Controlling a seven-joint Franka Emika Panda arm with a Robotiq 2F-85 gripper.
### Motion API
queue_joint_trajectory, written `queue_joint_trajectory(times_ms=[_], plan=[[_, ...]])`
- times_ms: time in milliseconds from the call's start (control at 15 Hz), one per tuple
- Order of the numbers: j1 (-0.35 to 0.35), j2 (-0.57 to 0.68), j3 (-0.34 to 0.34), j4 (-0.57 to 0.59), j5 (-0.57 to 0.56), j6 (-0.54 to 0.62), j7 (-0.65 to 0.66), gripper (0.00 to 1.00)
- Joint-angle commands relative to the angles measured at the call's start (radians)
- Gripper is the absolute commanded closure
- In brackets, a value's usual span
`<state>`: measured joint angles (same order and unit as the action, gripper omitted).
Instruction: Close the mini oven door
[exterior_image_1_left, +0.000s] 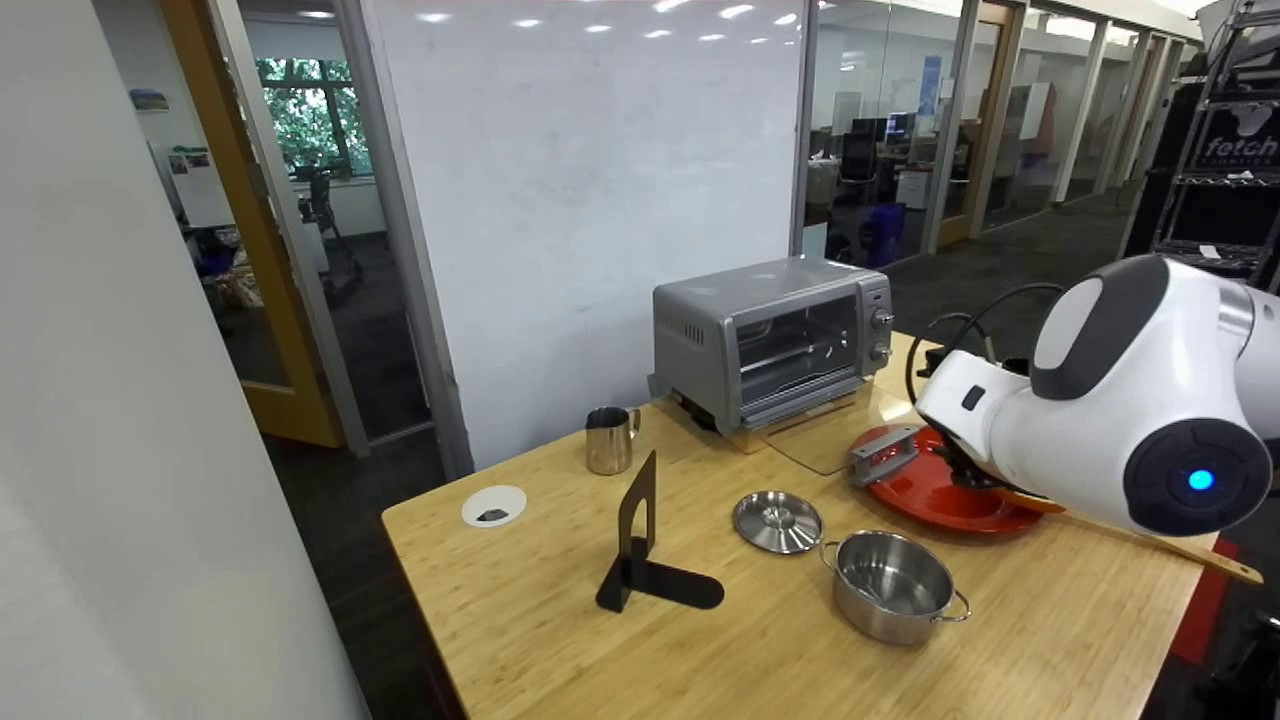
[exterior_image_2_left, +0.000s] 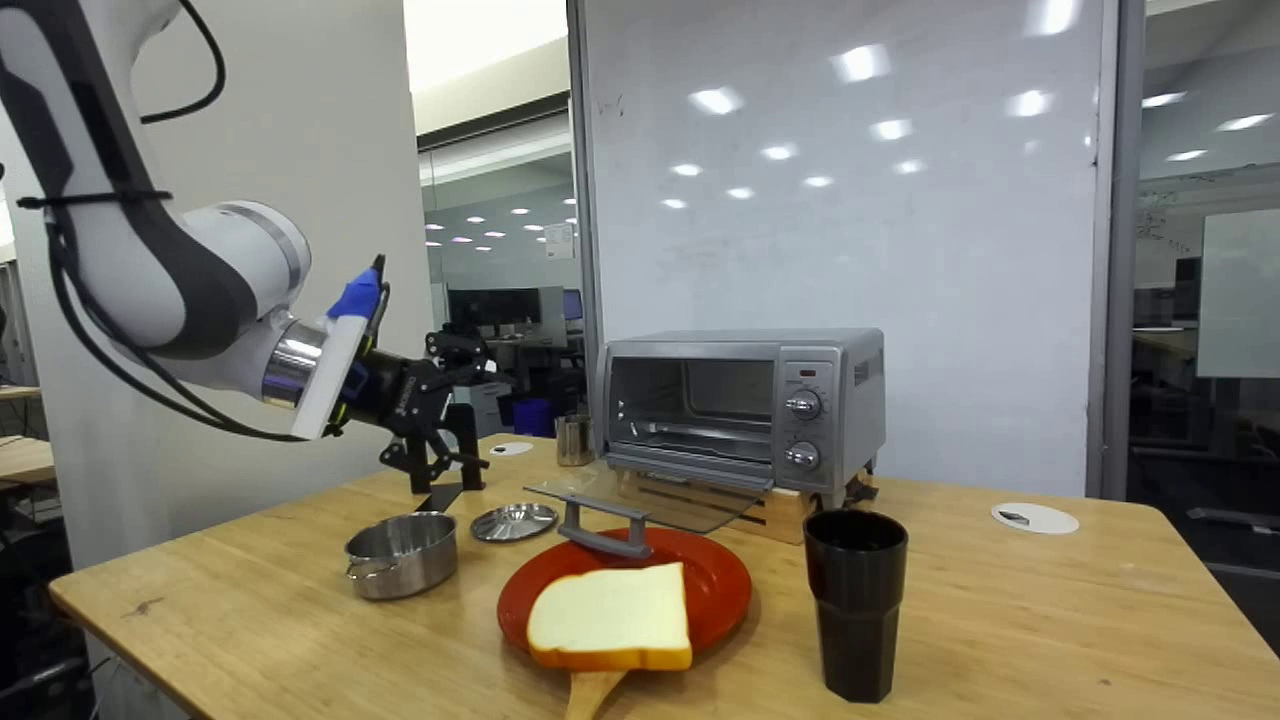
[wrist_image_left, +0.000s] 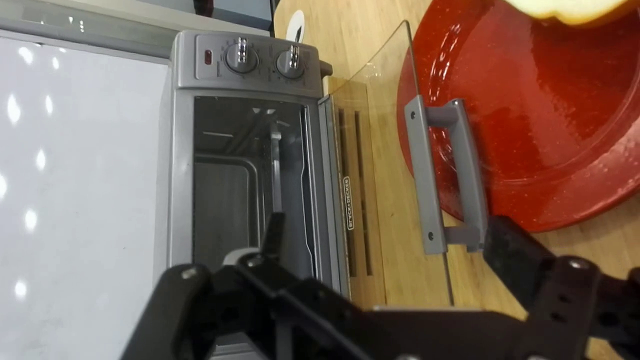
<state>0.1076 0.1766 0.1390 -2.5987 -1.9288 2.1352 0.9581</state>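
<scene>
Hanging open, almost flat, in front of the Black+Decker toaster oven (exterior_image_2_left: 742, 410), the glass door (wrist_image_left: 385, 170) has its grey handle (wrist_image_left: 469, 170) above the edge of the red plate (exterior_image_2_left: 720, 590). The Robotiq gripper (wrist_image_left: 387, 226) has its fingers wide apart, holds nothing, and is away from the handle. I judge that the step in hand is the approach, contact not yet made. Next, one finger should probably go under the handle without knocking the plate, and then swing the door upward against the oven.
</scene>
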Motion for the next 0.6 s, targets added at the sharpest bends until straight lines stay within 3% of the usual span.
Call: queue_joint_trajectory(times_ms=[0,533], plan=[[-0.036,0.094,-0.011,0.079,-0.094,0.059,0.033,0.0],[-0.09,0.256,-0.009,0.235,-0.155,0.09,0.028,0.0]])
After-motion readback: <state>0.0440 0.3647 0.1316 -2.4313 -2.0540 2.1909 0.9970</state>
